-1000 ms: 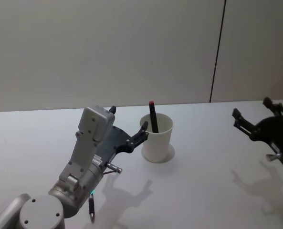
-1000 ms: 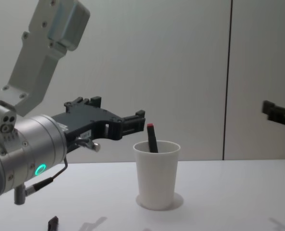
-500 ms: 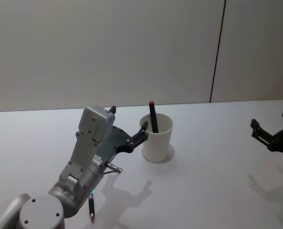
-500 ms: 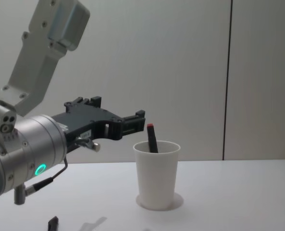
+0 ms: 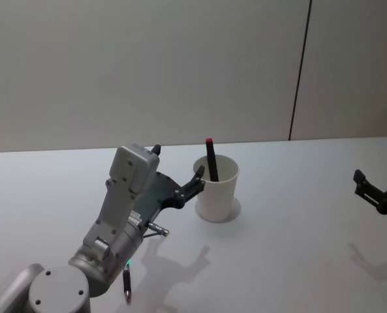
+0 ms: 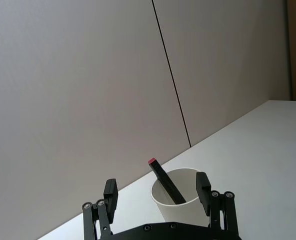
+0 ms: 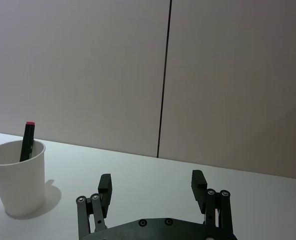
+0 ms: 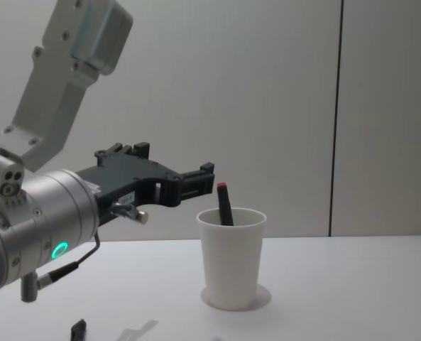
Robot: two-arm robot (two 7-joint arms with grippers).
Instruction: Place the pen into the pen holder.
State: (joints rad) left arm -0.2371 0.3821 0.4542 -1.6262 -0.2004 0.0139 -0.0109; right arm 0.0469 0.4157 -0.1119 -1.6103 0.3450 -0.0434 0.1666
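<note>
**Both jaws wide, nothing held; pen stands in the cup**

Left gripper: jaws spread wide and empty. The wrist view shows both black fingers well apart, with the cup framed in the gap beyond them. The gripper hangs above the table, pointing at the pen holder from the robot's left. In the head view its nearer fingertip sits just beside the cup's rim. In the chest view that fingertip is a little higher than the rim and apart from it. A green ring light glows on the arm's silver wrist.

Right gripper: jaws also wide and empty. It is at the far right edge of the head view, low over the table and well apart from the cup.

Pen: black body, red top end. It is inside the pen holder and leans against the inner wall, tilted, with its upper part and red end sticking up above the rim.

Pen holder: plain white tapered cup, upright near the middle of the table, with its shadow pooled round the base.

A small dark pen-like stick lies flat on the table near the front edge, beside the left arm. Its detail is too small to tell.

Behind the table is a pale wall with one dark vertical seam.
</note>
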